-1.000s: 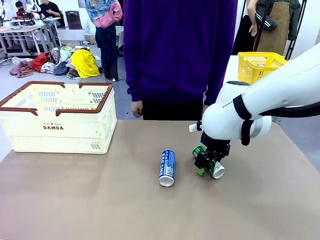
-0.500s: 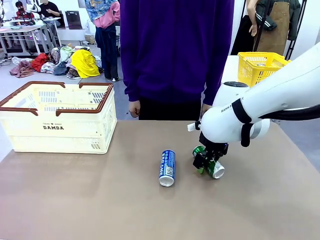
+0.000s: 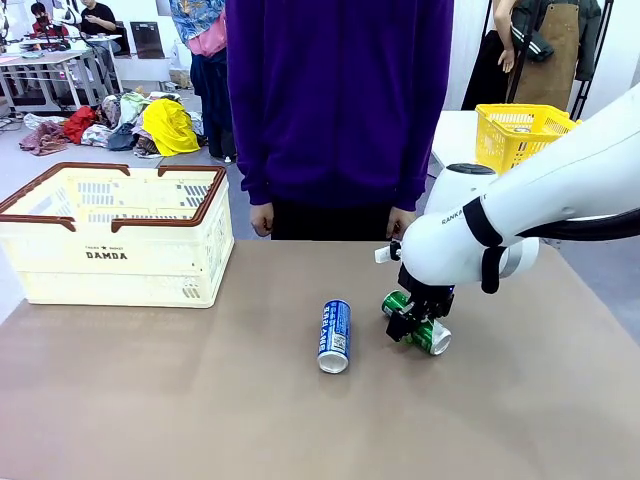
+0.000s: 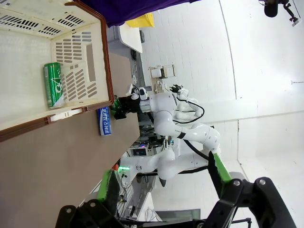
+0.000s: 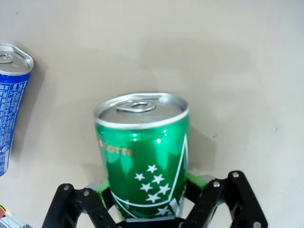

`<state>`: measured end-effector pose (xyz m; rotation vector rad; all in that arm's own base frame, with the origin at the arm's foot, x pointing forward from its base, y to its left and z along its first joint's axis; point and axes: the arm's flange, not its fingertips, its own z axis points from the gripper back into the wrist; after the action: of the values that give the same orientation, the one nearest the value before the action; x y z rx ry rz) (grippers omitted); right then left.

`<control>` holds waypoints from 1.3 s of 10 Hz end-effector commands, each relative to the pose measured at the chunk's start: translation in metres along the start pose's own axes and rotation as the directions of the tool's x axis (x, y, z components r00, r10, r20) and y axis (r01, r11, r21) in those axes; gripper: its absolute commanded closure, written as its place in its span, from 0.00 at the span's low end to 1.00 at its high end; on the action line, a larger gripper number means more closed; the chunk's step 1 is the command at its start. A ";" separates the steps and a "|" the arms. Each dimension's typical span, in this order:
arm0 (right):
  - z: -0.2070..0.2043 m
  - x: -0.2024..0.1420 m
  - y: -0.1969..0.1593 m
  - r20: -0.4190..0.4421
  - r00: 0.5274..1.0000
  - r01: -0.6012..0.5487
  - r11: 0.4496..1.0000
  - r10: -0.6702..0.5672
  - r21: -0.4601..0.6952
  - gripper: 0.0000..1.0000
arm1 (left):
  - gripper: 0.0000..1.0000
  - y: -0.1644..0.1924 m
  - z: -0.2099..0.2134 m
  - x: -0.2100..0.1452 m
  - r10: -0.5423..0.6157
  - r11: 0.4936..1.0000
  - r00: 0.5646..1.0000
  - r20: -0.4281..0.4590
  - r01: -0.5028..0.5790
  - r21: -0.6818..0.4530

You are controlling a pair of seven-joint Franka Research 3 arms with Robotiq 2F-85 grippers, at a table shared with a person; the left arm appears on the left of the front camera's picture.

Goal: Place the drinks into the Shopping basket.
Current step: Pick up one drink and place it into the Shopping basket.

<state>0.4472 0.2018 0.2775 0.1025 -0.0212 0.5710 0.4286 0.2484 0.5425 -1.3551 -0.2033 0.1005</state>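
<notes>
My right gripper [image 3: 414, 324] is shut on a green drink can [image 3: 431, 337] that lies on the table at the right of centre. In the right wrist view the green can [image 5: 142, 152] with white stars sits between the gripper's [image 5: 148, 202] green pads. A blue can [image 3: 335, 335] lies on its side just left of it, untouched. The cream Shopping basket [image 3: 120, 250] with a brown rim stands at the far left. My left gripper [image 4: 161, 180] is open and holds nothing. Another green can [image 4: 53, 84] lies inside the basket [image 4: 90, 57].
A person in a purple top [image 3: 340, 110] stands at the far edge, hands hanging near the table. A yellow mesh basket [image 3: 520, 130] sits on another table at the back right. Bare brown tabletop [image 3: 200, 400] lies between the cans and the basket.
My right gripper has closed from open onto the green can. The can shifted slightly. The person has stepped a little to the left.
</notes>
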 end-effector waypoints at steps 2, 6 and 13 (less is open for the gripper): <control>-0.011 0.005 -0.002 -0.035 0.999 -0.001 1.000 0.002 0.011 1.00 | 0.00 -0.002 -0.002 -0.004 0.008 1.000 1.000 0.003 -0.008 0.006; 0.021 0.006 -0.006 -0.025 1.000 0.013 1.000 -0.013 -0.010 1.00 | 0.00 -0.002 -0.002 -0.004 0.008 1.000 1.000 0.003 -0.008 0.006; 0.126 -0.008 0.011 -0.042 0.995 0.091 0.996 -0.092 -0.005 1.00 | 0.00 -0.002 -0.002 -0.004 0.008 1.000 1.000 0.003 -0.008 0.006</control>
<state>0.4272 0.1938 0.4172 0.0892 0.0352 0.4633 0.4286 0.2485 0.5424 -1.3552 -0.2032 0.1008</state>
